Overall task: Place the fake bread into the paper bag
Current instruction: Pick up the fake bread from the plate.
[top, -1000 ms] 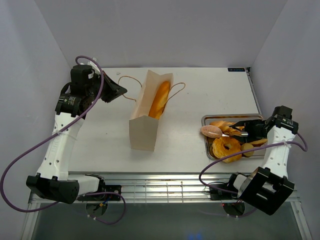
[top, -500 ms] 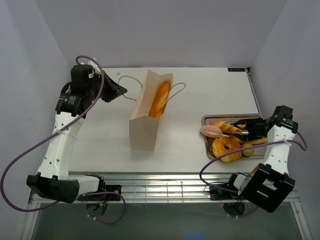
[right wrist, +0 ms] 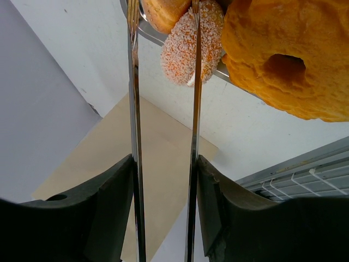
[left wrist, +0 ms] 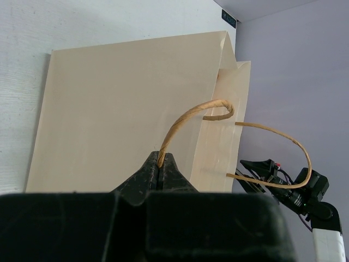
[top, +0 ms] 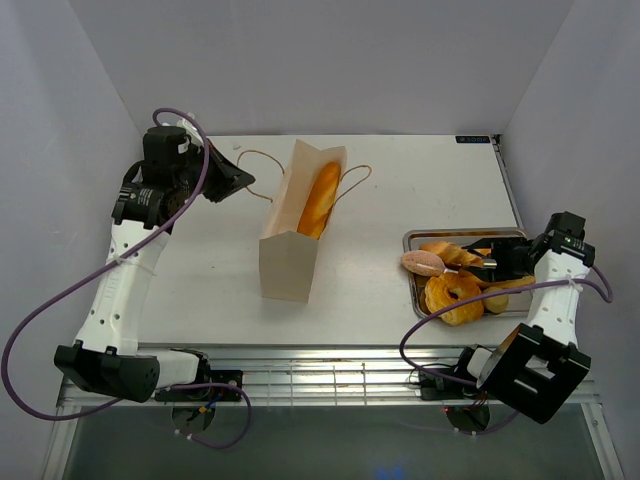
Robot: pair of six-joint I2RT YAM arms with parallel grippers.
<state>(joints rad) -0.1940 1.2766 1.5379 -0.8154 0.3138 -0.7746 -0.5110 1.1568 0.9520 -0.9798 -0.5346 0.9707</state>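
Note:
The paper bag (top: pixel 288 258) stands open at mid-table with a long baguette (top: pixel 320 198) inside. My left gripper (top: pixel 247 181) is shut on the bag's left cord handle (left wrist: pixel 188 121), pinched at the fingertips of this gripper (left wrist: pixel 162 164). The rest of the fake bread lies in a metal tray (top: pixel 468 233) on the right: a pinkish bun (top: pixel 422 263), a ring-shaped bun (top: pixel 453 297) and croissants (top: pixel 446 250). My right gripper (top: pixel 503 263) is part open around metal tongs (right wrist: pixel 193 109), whose arms reach past the pinkish bun (right wrist: pixel 188 46) beside the ring bun (right wrist: pixel 289 60). The tong tips are out of view.
A second cord handle (top: pixel 357 178) hangs off the bag's right side. Purple walls enclose the table on the left, back and right. A wire rack (top: pixel 330 375) runs along the near edge between the arm bases.
The right gripper and its tongs have shifted slightly over the tray and the tong arms stand a little wider. The left gripper and the bag have not moved.

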